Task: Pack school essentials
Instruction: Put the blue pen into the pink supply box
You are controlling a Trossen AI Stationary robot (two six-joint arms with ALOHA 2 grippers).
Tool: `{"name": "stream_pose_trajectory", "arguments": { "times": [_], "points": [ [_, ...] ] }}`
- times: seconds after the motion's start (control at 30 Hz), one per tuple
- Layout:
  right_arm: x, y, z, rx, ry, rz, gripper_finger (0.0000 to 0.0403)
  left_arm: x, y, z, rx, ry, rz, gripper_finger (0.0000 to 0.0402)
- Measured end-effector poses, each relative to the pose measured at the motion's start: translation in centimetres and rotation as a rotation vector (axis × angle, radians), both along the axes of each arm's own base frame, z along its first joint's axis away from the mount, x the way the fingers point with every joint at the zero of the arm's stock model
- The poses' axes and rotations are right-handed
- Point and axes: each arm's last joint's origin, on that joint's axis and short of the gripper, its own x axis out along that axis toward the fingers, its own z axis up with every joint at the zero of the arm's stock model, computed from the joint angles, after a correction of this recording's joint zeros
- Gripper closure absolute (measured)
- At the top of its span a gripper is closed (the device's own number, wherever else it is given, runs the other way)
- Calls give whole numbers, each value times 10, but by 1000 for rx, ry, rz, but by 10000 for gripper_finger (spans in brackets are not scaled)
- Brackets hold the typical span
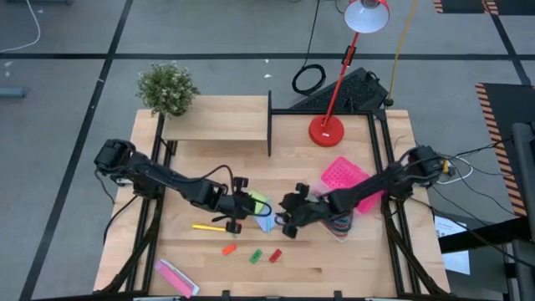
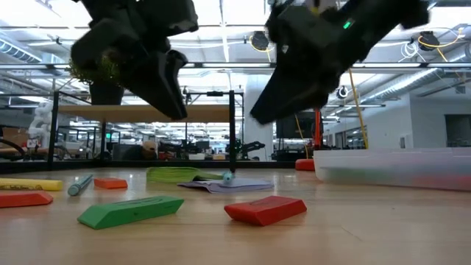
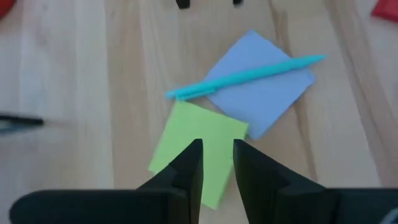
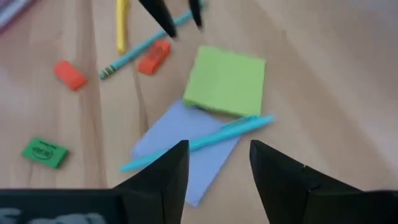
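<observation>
A green sticky-note pad (image 3: 199, 149) and a pale-blue pad (image 3: 261, 87) lie flat on the table, corners overlapping. A teal pen (image 3: 245, 76) rests across the blue pad. My left gripper (image 3: 217, 163) hovers over the green pad, fingers a narrow gap apart with nothing between them. My right gripper (image 4: 217, 168) stands partly open above the blue pad (image 4: 180, 149) and the teal pen (image 4: 199, 143). In the low view both grippers (image 2: 173, 99) (image 2: 265, 110) hang clear of the table. A yellow pen (image 1: 207, 227) and orange (image 1: 228, 248), green (image 1: 256, 256) and red (image 1: 274, 255) blocks lie nearer the front.
A clear container (image 2: 390, 165) sits on the table under the right arm, with the pink perforated lid (image 1: 344, 174) behind it. A pink-and-white packet (image 1: 175, 276) lies at the front left. A wooden shelf (image 1: 217, 125), a potted plant (image 1: 167, 88) and a red lamp (image 1: 328, 130) stand at the back.
</observation>
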Motion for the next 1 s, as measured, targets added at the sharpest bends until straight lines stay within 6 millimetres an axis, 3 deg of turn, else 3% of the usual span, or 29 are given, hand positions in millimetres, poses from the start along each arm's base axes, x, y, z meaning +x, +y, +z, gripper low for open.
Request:
{"name": "stream_pose_trajectory", "arguments": {
  "times": [0.23,0.4,0.5,0.7,0.9,1.0],
  "points": [
    [32,-12,-3,302,-19,73,181,-9,-22,0,-29,-30,84,309],
    [36,-32,-1,317,98,-133,146,-17,-36,-1,-31,-23,107,309],
    [37,-40,3,315,129,-231,144,-22,-42,-2,-9,-25,124,309],
    [37,-34,5,301,110,-286,153,-23,-45,-1,19,-45,130,309],
    [42,-31,-5,282,97,-302,169,-20,-37,-1,36,-47,145,309],
    [50,-29,-21,315,90,-272,178,-18,-32,-1,37,-47,161,309]
  ]
}}
